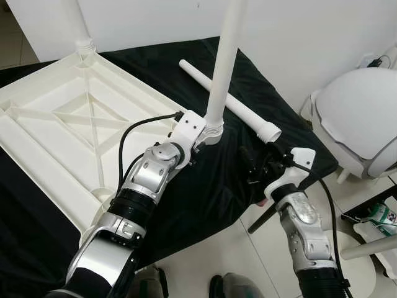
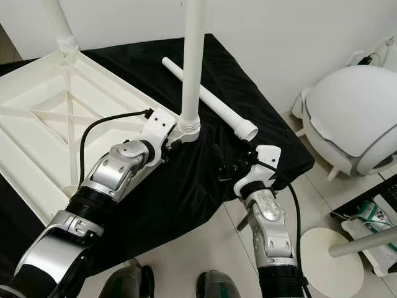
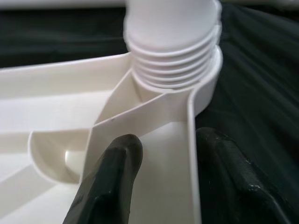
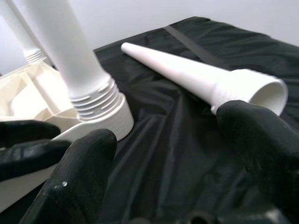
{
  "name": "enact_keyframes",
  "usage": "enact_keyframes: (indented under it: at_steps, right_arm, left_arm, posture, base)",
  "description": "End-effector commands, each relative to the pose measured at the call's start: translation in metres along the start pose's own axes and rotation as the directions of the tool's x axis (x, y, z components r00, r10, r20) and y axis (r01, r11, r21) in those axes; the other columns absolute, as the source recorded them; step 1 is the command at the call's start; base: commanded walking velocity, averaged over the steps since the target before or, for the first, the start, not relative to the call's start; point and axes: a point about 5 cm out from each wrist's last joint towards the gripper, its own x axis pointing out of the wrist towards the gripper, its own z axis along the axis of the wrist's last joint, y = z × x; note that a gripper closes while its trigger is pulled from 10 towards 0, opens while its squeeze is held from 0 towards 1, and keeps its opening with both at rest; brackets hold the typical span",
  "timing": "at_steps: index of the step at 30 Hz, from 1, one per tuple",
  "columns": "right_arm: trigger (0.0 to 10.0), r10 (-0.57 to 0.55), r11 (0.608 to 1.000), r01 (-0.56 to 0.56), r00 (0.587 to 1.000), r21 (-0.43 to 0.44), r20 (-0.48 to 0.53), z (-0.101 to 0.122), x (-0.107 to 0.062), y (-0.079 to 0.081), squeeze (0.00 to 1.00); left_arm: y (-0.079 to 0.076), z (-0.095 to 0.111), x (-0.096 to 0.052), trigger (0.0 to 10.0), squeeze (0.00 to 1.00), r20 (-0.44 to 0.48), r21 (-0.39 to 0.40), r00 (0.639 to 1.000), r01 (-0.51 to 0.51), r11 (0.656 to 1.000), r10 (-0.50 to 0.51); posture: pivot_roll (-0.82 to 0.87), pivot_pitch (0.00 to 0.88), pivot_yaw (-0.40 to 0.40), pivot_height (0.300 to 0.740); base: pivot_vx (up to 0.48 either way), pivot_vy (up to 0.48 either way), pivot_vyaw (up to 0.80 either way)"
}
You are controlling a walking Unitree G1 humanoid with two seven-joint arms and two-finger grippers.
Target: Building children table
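The tabletop [image 1: 56, 143] lies upside down on a black cloth [image 1: 248, 81], ribs facing up. It covers the left part of the cloth and reaches nearly to the cloth's front edge.

A white leg [image 1: 223, 62] stands upright in the socket [image 1: 213, 131] at the tabletop's right corner. Its thread shows just above the socket. A second leg [image 1: 75, 22] stands upright in the socket at the far corner.

The left gripper [image 3: 163, 163] is at the right corner, just below the threaded socket. Its fingers [image 3: 112, 177] stand apart and straddle the tabletop's rim, one finger inside the rim, the other outside over the cloth. They sit close to the rim; whether they touch or press it cannot be told.

A loose leg [image 1: 229, 102] lies flat on the cloth, well to the right of the tabletop. Its threaded wide end points toward the cloth's right edge, its thin end toward the far edge.

The right gripper [image 4: 177, 154] hovers low over the cloth near the right edge. Its fingers [image 4: 261, 140] are spread wide and hold nothing. The loose leg's threaded end lies just beyond one fingertip, not between the fingers.

A white domed object [image 1: 360, 118] stands on the floor [image 1: 236, 261] right of the cloth.
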Motion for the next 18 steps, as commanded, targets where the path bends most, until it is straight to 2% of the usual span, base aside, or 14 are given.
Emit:
enact_keyframes:
  at_steps: [1,4,8,12,15,18]
  right_arm:
    - [10.0,-0.017,1.0,0.017,1.0,-0.012,-0.017,0.0,-0.003,-0.007,0.0]
    - [10.0,-0.023,1.0,0.022,1.0,-0.021,-0.02,0.001,-0.004,-0.01,0.0]
    - [10.0,-0.025,0.999,0.025,0.999,-0.026,-0.021,0.001,-0.004,-0.011,0.0]
    - [10.0,-0.038,0.998,0.037,0.999,-0.049,-0.023,0.003,-0.005,-0.017,0.0]
    - [10.0,-0.039,0.998,0.038,0.999,-0.053,-0.024,0.003,-0.005,-0.019,0.0]
    - [10.0,-0.036,0.997,0.035,0.999,-0.07,-0.023,0.006,-0.001,-0.023,0.0]
  left_arm:
    - [-0.014,-0.019,-0.005,10.0,0.0,-0.06,0.079,0.992,0.119,0.99,-0.114]
    - [-0.019,-0.024,-0.01,10.0,0.0,-0.07,0.127,0.982,0.186,0.974,-0.178]
    - [-0.02,-0.026,-0.015,10.0,0.0,-0.072,0.145,0.975,0.219,0.965,-0.21]
    - [-0.016,-0.035,-0.037,10.0,0.0,-0.083,0.203,0.95,0.311,0.928,-0.301]
    - [-0.014,-0.037,-0.042,10.0,0.0,-0.089,0.212,0.945,0.327,0.921,-0.315]
    - [-0.006,-0.05,-0.057,10.0,0.0,-0.128,0.214,0.94,0.338,0.916,-0.316]
  posture:
    - [-0.12,0.07,0.027,0.74]
    - [-0.12,0.072,0.029,0.74]
    - [-0.12,0.071,0.031,0.74]
    - [-0.12,0.073,0.033,0.74]
    - [-0.11,0.072,0.033,0.74]
    - [-0.1,0.068,0.027,0.74]
  base:
    - [0.0,0.0,0.0]
    - [0.0,0.0,0.0]
    - [0.0,0.0,0.0]
    - [0.0,0.0,0.0]
    - [0.0,0.0,0.0]
    - [0.0,0.0,0.0]
